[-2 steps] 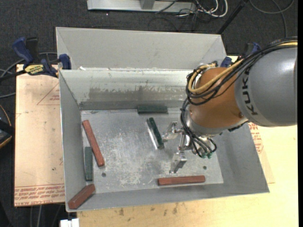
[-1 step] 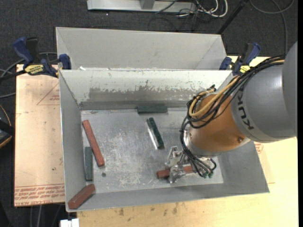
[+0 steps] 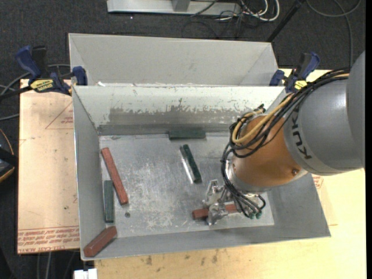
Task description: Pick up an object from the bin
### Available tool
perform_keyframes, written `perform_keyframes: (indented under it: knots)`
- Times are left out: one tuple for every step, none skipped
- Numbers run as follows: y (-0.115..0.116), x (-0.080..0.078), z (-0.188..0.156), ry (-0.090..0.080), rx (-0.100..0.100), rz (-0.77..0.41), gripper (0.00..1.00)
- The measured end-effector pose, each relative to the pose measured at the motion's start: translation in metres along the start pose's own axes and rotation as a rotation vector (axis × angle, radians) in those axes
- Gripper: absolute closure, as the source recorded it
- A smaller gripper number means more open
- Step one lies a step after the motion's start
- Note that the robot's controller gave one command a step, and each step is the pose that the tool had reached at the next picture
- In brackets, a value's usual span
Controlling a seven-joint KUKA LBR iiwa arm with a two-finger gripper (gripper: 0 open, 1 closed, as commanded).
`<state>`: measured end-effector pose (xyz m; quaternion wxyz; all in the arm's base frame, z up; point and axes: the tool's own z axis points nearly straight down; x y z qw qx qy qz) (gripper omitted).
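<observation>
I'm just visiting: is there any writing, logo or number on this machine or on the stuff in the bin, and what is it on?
"KU": black letters running sideways on the grey arm; the rest of the word is hidden.
Grey bin and the bars lying in it: no writing to be seen.

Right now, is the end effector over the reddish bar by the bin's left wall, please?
No, the end effector sits at another reddish bar in the front right of the bin.
</observation>
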<state>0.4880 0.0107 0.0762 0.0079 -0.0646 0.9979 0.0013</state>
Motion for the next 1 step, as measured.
perform_keyframes:
  knots:
    - [-0.0093,-0.0130,-0.1431,0.013,0.001,0.043,1.00]
